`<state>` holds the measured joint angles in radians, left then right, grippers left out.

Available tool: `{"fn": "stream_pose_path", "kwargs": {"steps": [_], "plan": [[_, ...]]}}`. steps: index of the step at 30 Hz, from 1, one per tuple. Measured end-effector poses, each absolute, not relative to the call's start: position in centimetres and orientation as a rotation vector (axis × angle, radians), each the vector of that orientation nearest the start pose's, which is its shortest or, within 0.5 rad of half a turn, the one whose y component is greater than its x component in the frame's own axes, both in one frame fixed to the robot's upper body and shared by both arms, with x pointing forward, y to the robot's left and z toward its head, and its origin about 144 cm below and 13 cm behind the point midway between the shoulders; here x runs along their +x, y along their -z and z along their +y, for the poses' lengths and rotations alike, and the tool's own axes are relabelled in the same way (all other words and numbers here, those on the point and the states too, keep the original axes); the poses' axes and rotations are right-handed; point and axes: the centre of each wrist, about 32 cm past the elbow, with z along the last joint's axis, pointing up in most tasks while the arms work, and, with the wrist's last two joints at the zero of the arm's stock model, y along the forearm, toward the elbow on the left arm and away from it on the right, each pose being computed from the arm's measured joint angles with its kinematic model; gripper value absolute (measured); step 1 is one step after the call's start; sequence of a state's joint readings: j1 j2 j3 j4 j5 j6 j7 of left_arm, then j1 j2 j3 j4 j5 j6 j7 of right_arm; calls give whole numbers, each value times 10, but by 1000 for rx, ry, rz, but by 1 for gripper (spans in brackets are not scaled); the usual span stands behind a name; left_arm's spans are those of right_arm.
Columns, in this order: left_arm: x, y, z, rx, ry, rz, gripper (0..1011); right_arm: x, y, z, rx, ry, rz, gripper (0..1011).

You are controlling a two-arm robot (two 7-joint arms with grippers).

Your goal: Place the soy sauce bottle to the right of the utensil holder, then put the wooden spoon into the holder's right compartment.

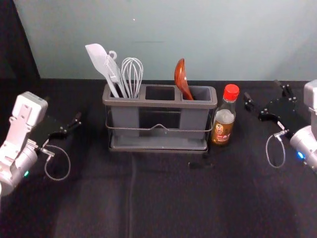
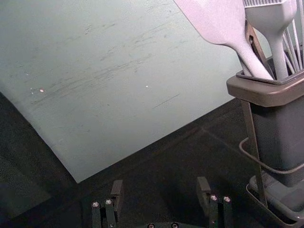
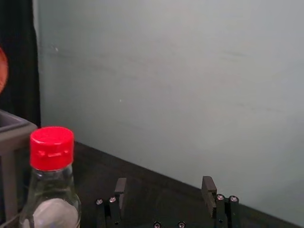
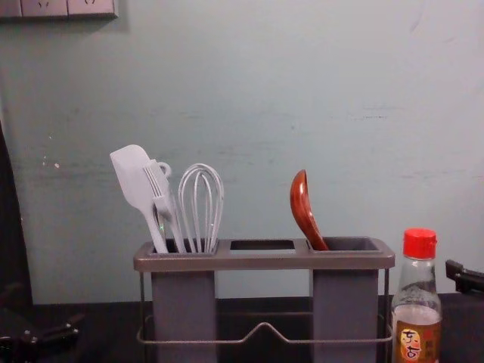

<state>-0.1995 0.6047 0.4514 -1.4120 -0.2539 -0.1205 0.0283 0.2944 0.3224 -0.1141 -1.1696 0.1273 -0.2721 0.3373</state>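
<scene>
In the head view the utensil holder (image 1: 158, 103) stands mid-table, and the wooden spoon (image 1: 182, 79) leans in its right compartment, bowl end up. The soy sauce bottle (image 1: 225, 116), red-capped, stands upright close by the holder's right side. My right gripper (image 1: 266, 92) is to the right of the bottle, apart from it; in the right wrist view the right gripper (image 3: 164, 192) is open and empty. My left gripper (image 1: 74, 123) is left of the holder; in the left wrist view the left gripper (image 2: 160, 192) is open with nothing between its fingers.
White utensils stand in the holder's left compartment: a spatula (image 4: 134, 181), a whisk (image 4: 200, 204) and another tool (image 4: 161, 198). A pale wall (image 1: 173, 39) rises behind the dark-covered table (image 1: 163, 198). A small dark object (image 1: 200, 165) lies in front of the holder.
</scene>
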Motion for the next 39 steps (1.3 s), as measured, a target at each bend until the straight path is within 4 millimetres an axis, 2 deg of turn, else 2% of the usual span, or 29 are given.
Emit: {"fn": "stream_pose_path", "kwargs": {"steps": [9, 39], "plan": [[489, -1140, 310, 304, -1248, -285, 1000, 534, -1145, -322, -119, 1230, -248, 1004], [489, -1140, 310, 304, -1248, -285, 1000, 534, -1145, -323, -119, 1230, -249, 1004]]}}
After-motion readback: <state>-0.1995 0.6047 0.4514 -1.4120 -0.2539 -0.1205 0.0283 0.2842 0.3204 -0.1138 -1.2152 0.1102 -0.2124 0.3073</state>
